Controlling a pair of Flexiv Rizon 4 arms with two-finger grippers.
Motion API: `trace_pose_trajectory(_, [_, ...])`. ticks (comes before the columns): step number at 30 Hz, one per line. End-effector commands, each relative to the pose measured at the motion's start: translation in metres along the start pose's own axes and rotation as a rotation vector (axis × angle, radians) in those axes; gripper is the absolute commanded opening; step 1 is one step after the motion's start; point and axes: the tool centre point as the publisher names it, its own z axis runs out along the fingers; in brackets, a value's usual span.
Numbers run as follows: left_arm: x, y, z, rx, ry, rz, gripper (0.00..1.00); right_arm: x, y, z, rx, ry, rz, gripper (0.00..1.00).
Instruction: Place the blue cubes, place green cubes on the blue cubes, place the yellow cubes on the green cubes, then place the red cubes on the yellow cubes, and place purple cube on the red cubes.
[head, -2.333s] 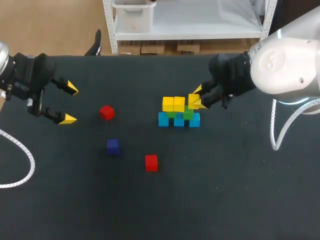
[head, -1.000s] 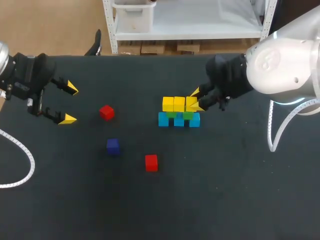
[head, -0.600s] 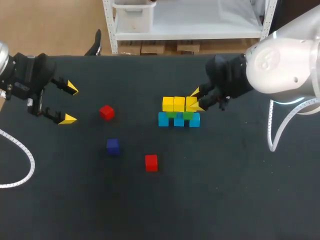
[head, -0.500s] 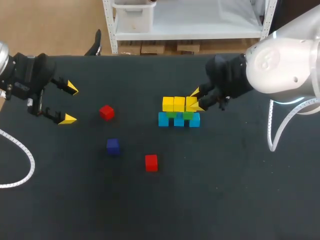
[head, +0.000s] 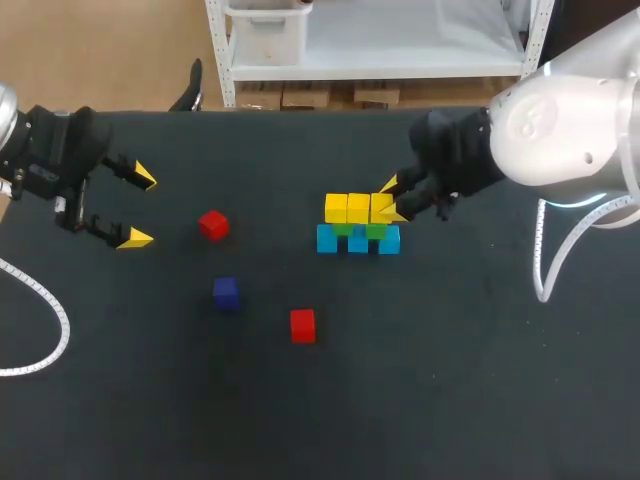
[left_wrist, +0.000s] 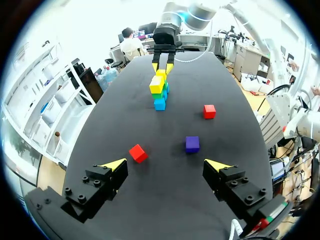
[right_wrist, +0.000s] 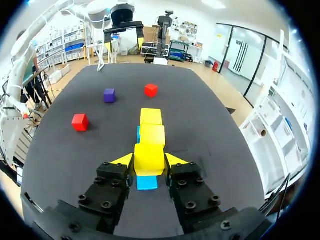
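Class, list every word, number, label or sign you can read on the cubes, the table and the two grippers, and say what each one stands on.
No text can be read.
The yellow cubes, green cubes, blue cubes, red cubes and purple cube have plain faces.
The table, left gripper and right gripper carry no print that can be made out.
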Motion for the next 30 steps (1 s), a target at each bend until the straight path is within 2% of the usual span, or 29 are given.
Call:
trace_pose_trajectory(1, [0.0016, 0.0005, 0.0, 0.0, -0.005, 0.004, 1.0, 0.0003, -0.0018, 0.0016, -0.004, -0.002, 0.002, 0.0])
trace_pose_trajectory(28, [0.0016, 0.0005, 0.0, 0.0, -0.005, 0.004, 1.0, 0.0018, -0.0052, 0.0037, -0.009, 0.001, 0.013, 0.0])
trace_pose_trajectory(30, [0.0016, 0.0005, 0.0, 0.0, -0.005, 0.004, 1.0, 0.0018, -0.0052, 0.0043, -0.009, 0.001, 0.014, 0.04])
